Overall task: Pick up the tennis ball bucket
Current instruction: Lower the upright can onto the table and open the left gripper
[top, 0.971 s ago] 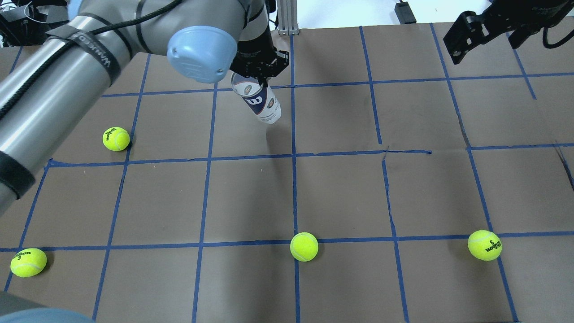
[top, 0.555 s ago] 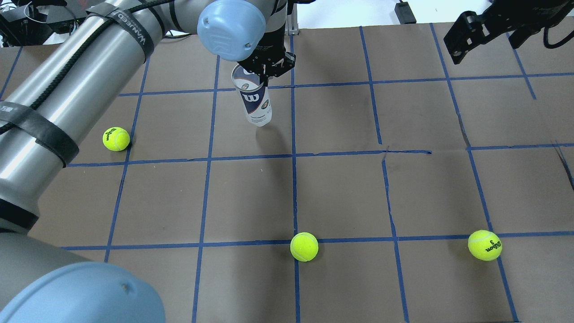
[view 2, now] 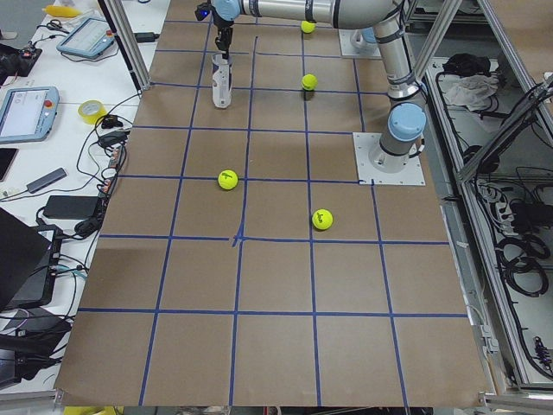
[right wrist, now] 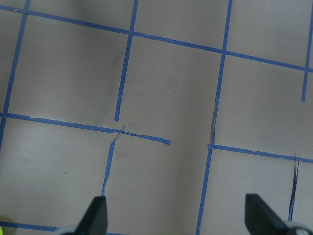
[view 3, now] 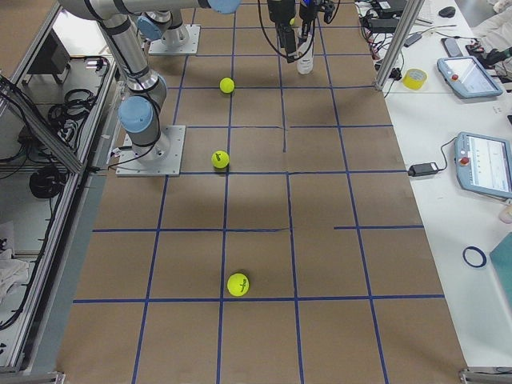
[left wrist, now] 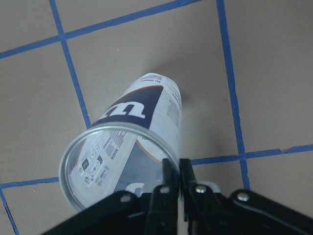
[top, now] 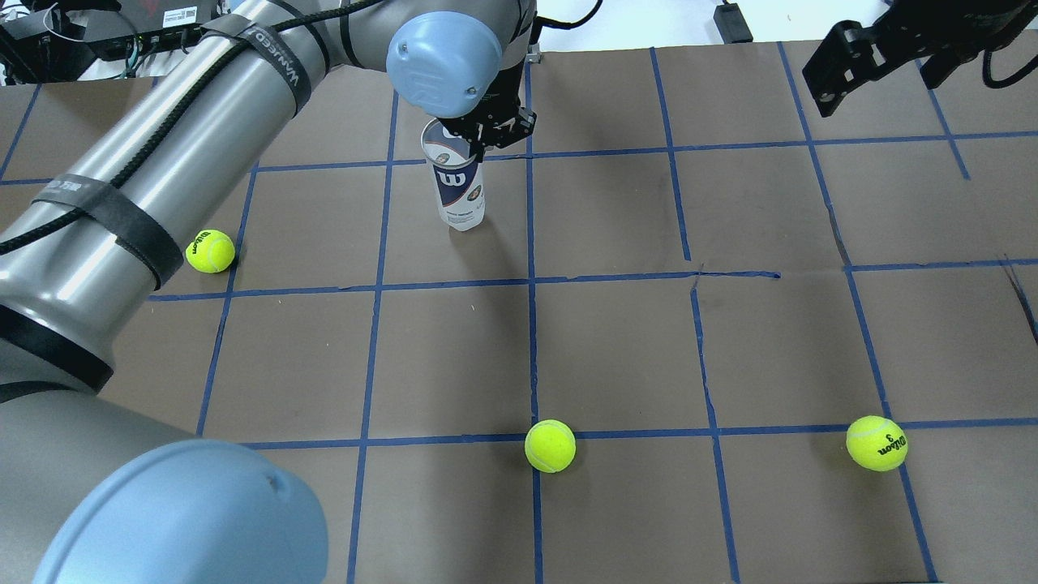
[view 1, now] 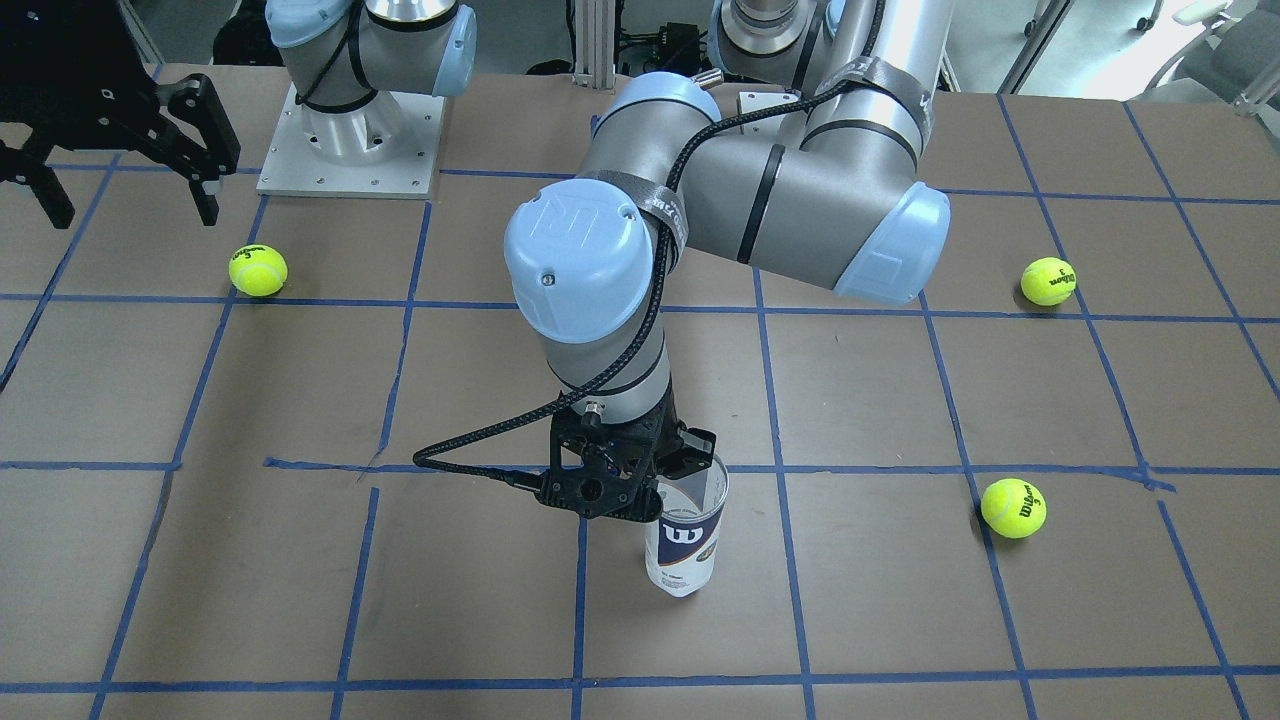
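Swinging in from a slant a second ago, the tennis ball bucket point(top: 456, 182) now hangs close to upright, and the left arm point(top: 203, 122) has lowered it a little. The left arm's jaws are closed on the bucket's metal-rimmed mouth: the left wrist view shows one finger inside the clear wall and the other outside, pinching the rim on one side only. The bucket stands in the far middle of the counter point(top: 616, 349), on the operators' side, its navy label facing the robot. Its base is at or just above the paper; whether it has reached the counter cannot be told from these views.

The right arm's jaws are spread wide, holding nothing, parked high over the far right corner, well apart from the bucket. Three tennis balls point(top: 550, 445) show from overhead, none near the bucket.

Judged from here, the step in hand is setting the bucket down and letting go. A one-sided pinch on a thin rim leaves the long body free to pendulum, so a slow, straight descent with the wrist kept level would serve best. Sudden sideways travel could set the bucket swinging or twist it out of the pinch. Firm closing pressure matters, though too much may buckle the clear wall.
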